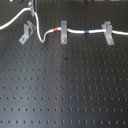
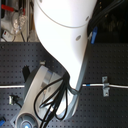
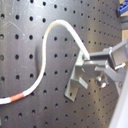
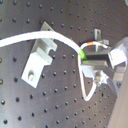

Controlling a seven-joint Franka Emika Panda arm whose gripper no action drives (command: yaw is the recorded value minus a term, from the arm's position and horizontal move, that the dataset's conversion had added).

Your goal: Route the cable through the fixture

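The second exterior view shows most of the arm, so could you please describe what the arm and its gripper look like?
In the second exterior view the arm is a bulky, glossy white shell with small dark dots, narrowing toward a grey joint. Black cables loop along its lower part. In both wrist views the gripper shows grey metal fingers with blocky, angular shapes and a visible screw.

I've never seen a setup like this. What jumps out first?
The white cable stands out against the black perforated board, running through two grey clips in the first exterior view. Near the first exterior view's left stands a third, diagonal fixture. In the second wrist view, the gripper pinches the cable by its green band.
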